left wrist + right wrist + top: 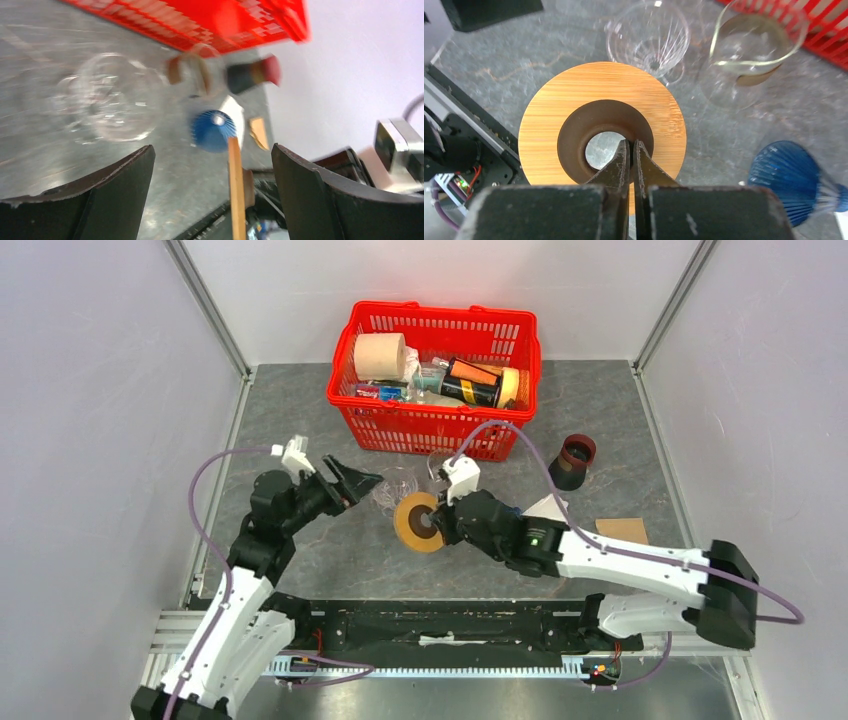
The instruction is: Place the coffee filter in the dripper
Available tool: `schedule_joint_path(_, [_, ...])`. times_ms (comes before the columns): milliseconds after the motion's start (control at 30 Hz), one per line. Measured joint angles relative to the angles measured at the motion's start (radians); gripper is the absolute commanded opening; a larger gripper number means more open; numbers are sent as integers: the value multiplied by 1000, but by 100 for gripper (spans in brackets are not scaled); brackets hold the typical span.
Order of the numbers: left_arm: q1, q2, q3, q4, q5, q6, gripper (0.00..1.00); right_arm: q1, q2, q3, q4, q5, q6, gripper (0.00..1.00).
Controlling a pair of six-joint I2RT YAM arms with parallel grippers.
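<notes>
Grey table (600, 410) between white walls, and I take the glass dripper (395, 490) as my marker. It stands with nothing inside it, and the red basket (430, 430) sits just behind it. My left gripper (362, 488) hovers just left of the dripper, its fingers wide apart with nothing between them. My right gripper (631, 147) is pinched tight on the inner lip of the wooden ring (574, 100). The ring hangs on edge just in front and right of the dripper, off the table as far as I can judge. A glass jug (749, 50) stands close beside the dripper on its right.

The filter (622, 530), which I take to be the flat brown paper, lies well right of the dripper, past my right arm. Neither gripper touches it. A blue pleated cone (786, 180) sits between dripper and filter, by a white sheet (545, 508); I cannot tell what it is for.

By my reading the task proper has not begun: the filter is not picked up and the dripper is empty. What is left is to seat the ring or put it down, fetch the filter, and set it into the dripper.
</notes>
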Motion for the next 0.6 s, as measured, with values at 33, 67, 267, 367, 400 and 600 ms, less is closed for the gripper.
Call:
schedule_joint_path(33, [-21, 23, 15, 26, 24, -3, 91, -3, -33, -5, -1, 13, -15, 0])
schedule_joint_path(67, [-57, 60, 43, 61, 55, -5, 90, -7, -57, -6, 0, 24, -26, 0])
schedule_joint_path(267, [-227, 232, 150, 193, 185, -2, 85, -14, -178, -15, -1, 138, -104, 0])
schedule_joint_path(367, [-278, 282, 161, 241, 264, 8, 70, -14, -207, -16, -1, 179, -138, 0])
schedule_joint_path(400, [-290, 294, 161, 251, 285, 10, 61, -14, -212, -16, -2, 187, -146, 0])
schedule_joint_path(600, [-339, 331, 161, 290, 338, 37, 24, -14, -233, -22, -13, 208, -170, 0])
